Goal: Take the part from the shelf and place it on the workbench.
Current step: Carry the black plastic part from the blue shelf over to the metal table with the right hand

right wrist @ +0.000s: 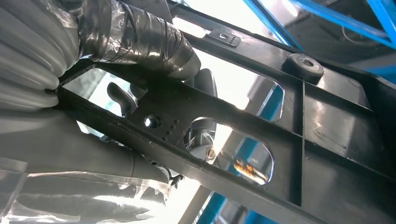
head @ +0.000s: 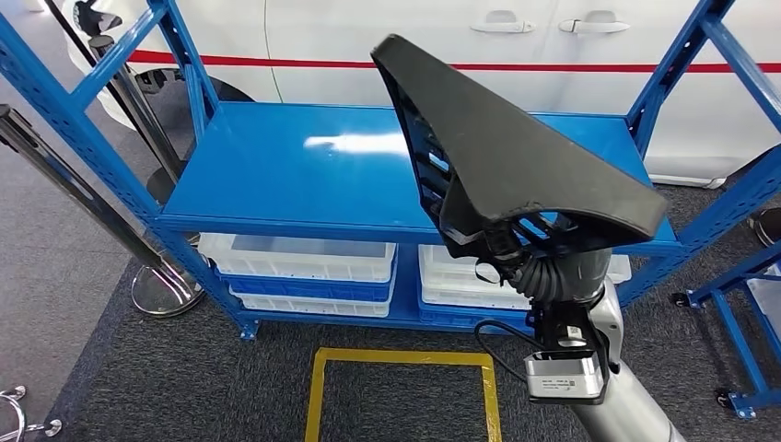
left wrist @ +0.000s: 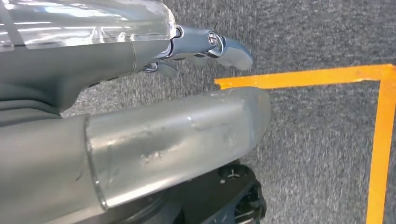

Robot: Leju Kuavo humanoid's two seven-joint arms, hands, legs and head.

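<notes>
We are grasping the black part (head: 516,157) with our right hand (head: 516,249): in the right wrist view the thumb (right wrist: 140,42) is pressing on one side of a rib of the part's underside (right wrist: 327,121) while darker fingers (right wrist: 203,135) are showing through its openings on the other side. The part is being held raised and tilted, in front of the blue shelf (head: 304,175) and above its top board, not touching it. Our left hand (left wrist: 205,46) is hanging over the grey carpet (left wrist: 317,140), holding nothing, its fingers apart and lightly bent. White bins (head: 299,258) are sitting on the lower level of the shelf. A yellow tape square (head: 405,391) is lying on the carpet in front of the shelf.
</notes>
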